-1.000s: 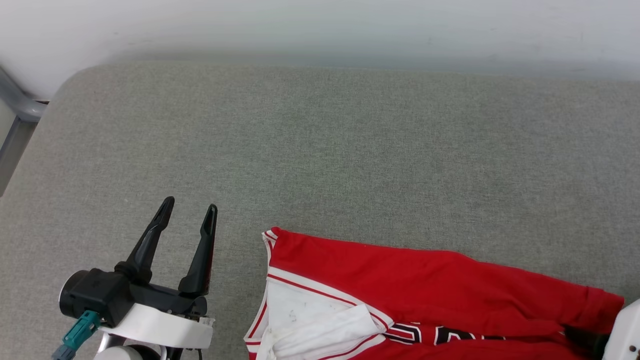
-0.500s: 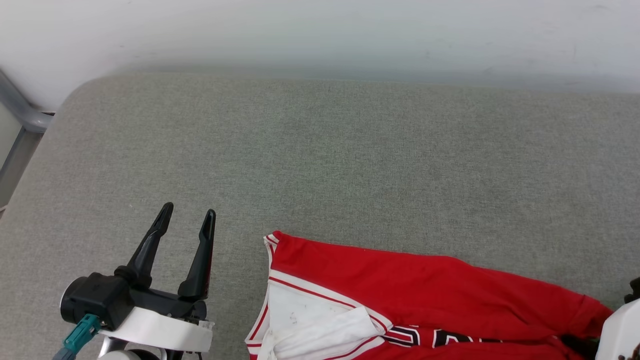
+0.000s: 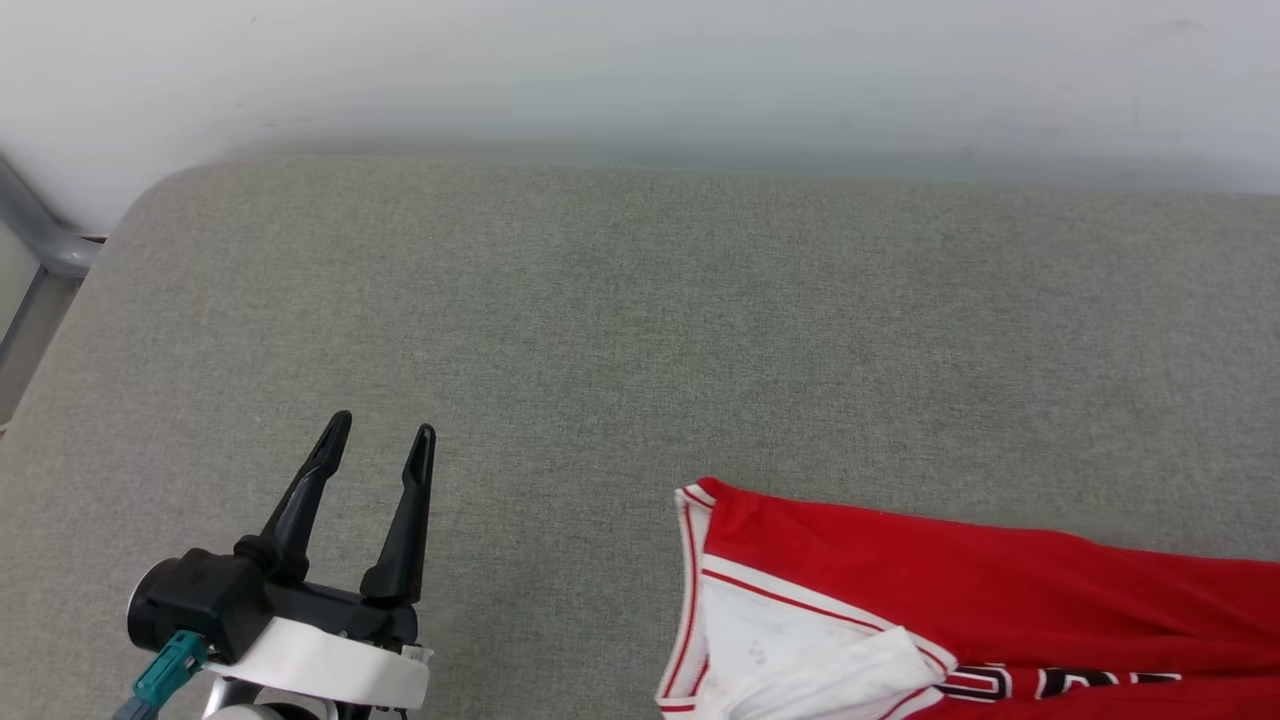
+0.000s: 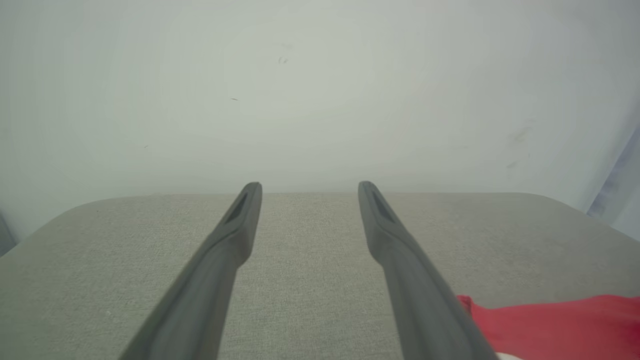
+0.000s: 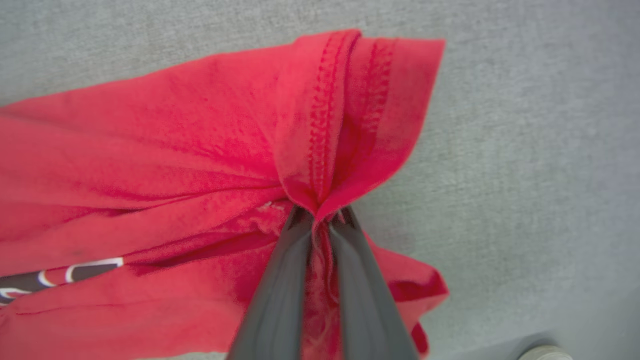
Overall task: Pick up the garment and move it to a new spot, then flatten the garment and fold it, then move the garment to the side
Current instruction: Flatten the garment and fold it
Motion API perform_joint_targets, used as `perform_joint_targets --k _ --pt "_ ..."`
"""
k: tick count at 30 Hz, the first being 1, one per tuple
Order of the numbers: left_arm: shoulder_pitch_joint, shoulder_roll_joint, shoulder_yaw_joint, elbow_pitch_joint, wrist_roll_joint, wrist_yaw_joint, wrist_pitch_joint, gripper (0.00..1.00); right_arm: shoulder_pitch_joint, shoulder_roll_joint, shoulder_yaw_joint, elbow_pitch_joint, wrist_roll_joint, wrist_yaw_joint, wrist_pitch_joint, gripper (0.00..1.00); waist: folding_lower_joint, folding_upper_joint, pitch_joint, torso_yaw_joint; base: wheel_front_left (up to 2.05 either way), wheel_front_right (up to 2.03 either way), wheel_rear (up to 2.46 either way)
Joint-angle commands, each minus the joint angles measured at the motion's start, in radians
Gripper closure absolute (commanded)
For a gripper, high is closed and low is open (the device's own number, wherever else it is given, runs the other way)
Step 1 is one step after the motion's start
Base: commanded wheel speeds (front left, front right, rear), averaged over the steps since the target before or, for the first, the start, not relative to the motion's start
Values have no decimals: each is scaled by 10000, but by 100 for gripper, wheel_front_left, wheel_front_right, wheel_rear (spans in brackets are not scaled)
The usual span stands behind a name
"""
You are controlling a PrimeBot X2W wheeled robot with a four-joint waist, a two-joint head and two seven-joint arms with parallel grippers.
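The garment [image 3: 960, 590], a red jersey with a white sleeve and striped trim, lies at the lower right of the grey surface in the head view, running off the right and bottom edges. Black white-outlined lettering shows along its lower edge. My left gripper [image 3: 378, 437] stands open over bare surface, well to the left of the garment. The left wrist view shows its fingers [image 4: 235, 235] spread wide, with a red corner of the garment [image 4: 550, 325] at the lower right. My right gripper [image 5: 320, 216] is shut on a bunched fold of the garment's [image 5: 200, 150] red hemmed edge.
The grey padded surface [image 3: 620, 320] stretches wide behind and left of the garment. A pale wall [image 3: 640, 70] rises along its far edge. A grey metal frame [image 3: 35, 240] shows at the far left corner.
The garment has slid to the right across the surface, its sleeve corner now much farther from my left gripper. My right forearm has left the head view. The left gripper has hardly moved.
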Motion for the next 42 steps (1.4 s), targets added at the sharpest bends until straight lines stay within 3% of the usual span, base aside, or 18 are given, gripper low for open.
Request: perform_joint_targets --k 1,11,20,30,37,42 --pt "36 7 -51 30 -16 -18 -69 0 -182 -165 -105 195 -297 -22 -223 100 -1 -1 -31 1 0 0 0" --pt "215 24 -132 126 -131 -20 -70 0 39 -22 279 -41 -67 -19 -393 100 -1 -1 -461 -45 0 0 0" --pt "607 -47 -83 154 -191 -22 -59 0 861 321 989 -1881 521 -16 570 100 -1 -1 -1141 -190 0 0 0" --pt "796 -175 -139 130 -251 -21 -59 0 1388 1886 1671 -4372 1155 -16 2042 100 -1 -1 -1391 -158 0 0 0" --pt "849 -189 -95 147 -291 -21 -59 0 1129 3398 2124 -5108 1612 -16 2620 100 -1 -1 -1500 -47 0 0 0" --pt "849 -198 -39 134 -305 -21 -59 0 880 3860 2798 -5141 1827 -14 2644 100 -1 -1 -1509 -2 0 0 0"
